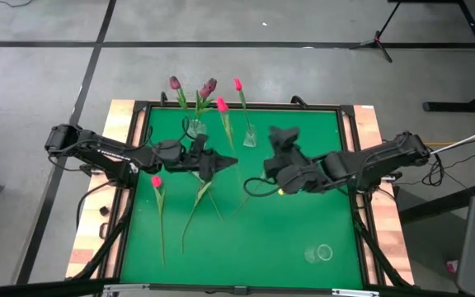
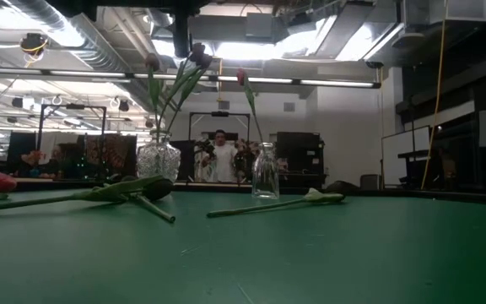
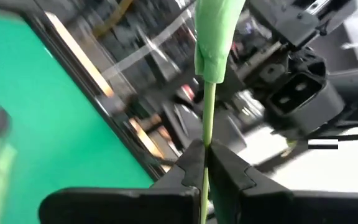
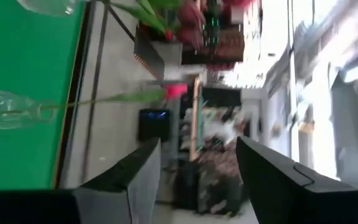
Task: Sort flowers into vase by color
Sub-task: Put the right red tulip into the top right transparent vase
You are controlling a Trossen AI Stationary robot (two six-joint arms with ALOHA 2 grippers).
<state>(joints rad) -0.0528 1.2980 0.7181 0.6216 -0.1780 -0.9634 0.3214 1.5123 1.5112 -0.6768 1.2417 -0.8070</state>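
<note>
Held flower [image 1: 221, 106]: pink head above the table's far half, beside the narrow vase [image 1: 250, 136]; stem runs back to the left gripper [image 1: 213, 162].
Left gripper: clamped on the stem [image 3: 205, 168].
Right gripper [image 4: 197, 180]: apart, empty, near the narrow vase.
View difference: left wrist view shows the pinch; high view shows the vases.

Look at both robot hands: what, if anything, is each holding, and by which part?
The left hand is shut on a flower, gripping its green stem. The right hand is open and holds nothing.
</note>
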